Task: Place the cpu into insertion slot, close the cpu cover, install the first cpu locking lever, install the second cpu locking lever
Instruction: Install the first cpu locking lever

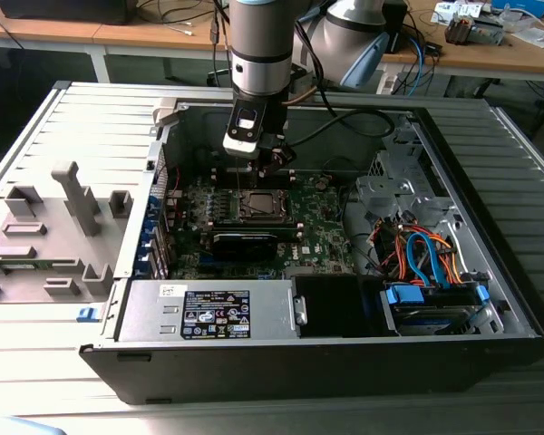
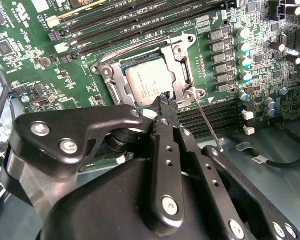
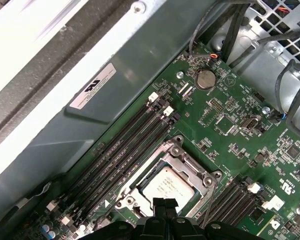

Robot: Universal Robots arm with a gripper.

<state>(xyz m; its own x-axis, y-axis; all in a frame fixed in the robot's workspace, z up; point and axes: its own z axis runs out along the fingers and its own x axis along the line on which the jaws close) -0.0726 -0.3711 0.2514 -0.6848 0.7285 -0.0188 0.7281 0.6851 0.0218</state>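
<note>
Claw (image 2: pixel 166 100) pressed together just over cpu (image 2: pixel 149 82) (cover (image 2: pixel 116 84) down); lever (image 2: pixel 207 122) stands free beside claw, prob. needs slow, square push w/o slipping.

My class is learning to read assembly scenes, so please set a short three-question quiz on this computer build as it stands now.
1. True or false: the cpu cover stands raised open, well clear of the cpu.
2. In the exterior view, the gripper hangs over: A) the motherboard; B) the power supply; C) the drive cage.
3. Fill in: the jaws are ____ (open or shut).

Key: 1 false, the cover lies flat around the cpu; 2 A; 3 shut.
</note>
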